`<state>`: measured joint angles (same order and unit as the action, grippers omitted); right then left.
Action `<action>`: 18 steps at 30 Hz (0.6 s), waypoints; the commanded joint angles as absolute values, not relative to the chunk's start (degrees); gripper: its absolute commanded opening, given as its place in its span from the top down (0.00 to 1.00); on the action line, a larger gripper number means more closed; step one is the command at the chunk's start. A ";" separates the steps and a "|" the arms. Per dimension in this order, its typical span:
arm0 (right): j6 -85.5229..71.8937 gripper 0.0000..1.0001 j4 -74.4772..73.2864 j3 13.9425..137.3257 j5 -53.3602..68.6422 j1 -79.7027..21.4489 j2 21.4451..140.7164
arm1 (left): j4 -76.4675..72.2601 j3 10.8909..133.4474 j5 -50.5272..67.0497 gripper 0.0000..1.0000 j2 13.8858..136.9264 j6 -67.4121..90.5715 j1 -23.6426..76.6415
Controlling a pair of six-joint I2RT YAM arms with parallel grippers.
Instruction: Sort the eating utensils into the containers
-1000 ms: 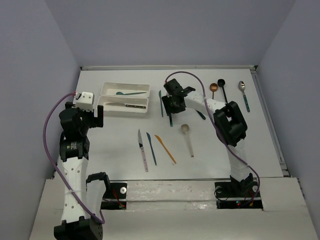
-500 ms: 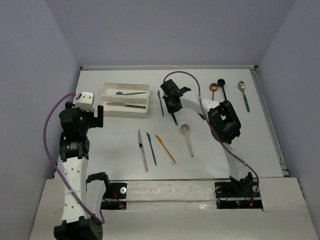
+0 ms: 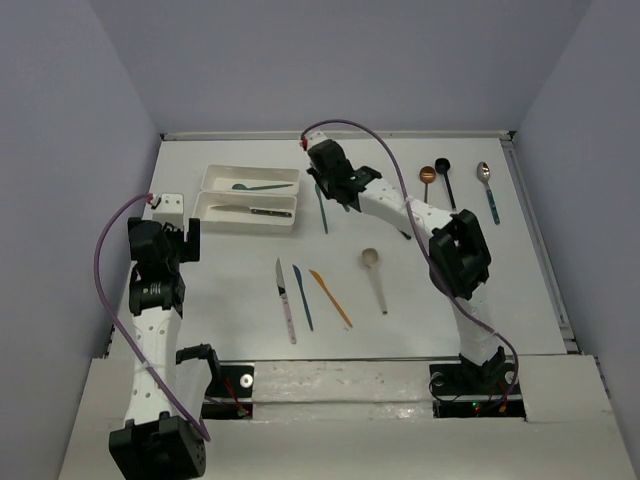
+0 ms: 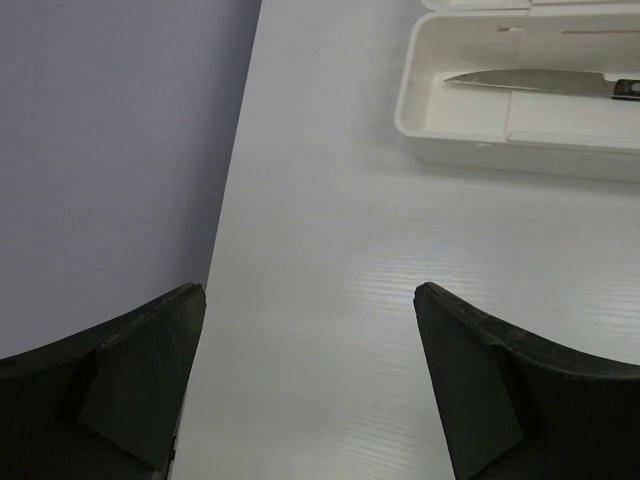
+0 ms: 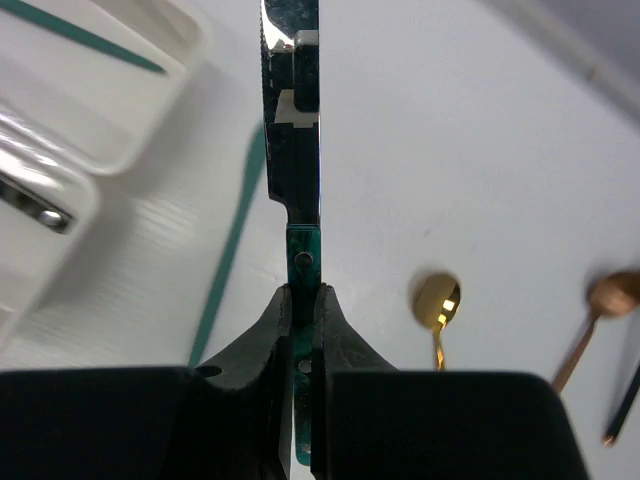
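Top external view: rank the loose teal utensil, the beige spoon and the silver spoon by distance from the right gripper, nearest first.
1. Teal utensil, just left of the right gripper, which holds a knife.
2. Beige spoon, below it in the view.
3. Silver spoon, far right.

Twelve utensils [image 3: 330, 298], two trays [image 3: 245, 224]

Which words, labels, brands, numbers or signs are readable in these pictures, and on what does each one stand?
No text is readable.
The white trays and the knife in the right gripper show no lettering.
A tiny pale mark on the left arm's dark joint: too small to read.
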<state>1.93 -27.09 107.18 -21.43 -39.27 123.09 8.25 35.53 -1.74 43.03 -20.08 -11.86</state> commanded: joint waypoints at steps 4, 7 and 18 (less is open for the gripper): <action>35.92 1.00 -9.11 127.89 -19.60 -54.22 131.60 | 2.37 34.98 -5.63 0.01 42.89 -20.04 -13.80; 38.58 1.00 -12.65 137.35 -17.50 -54.23 140.96 | 2.20 34.89 -5.10 0.01 42.19 -20.13 -14.33; 42.27 1.00 -12.04 137.55 -13.09 -54.76 147.92 | 2.37 34.63 -2.73 0.01 42.89 -20.39 -14.68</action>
<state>39.51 -14.59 136.07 -13.43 -55.44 149.08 5.30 35.22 -3.70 43.11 -20.08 -14.37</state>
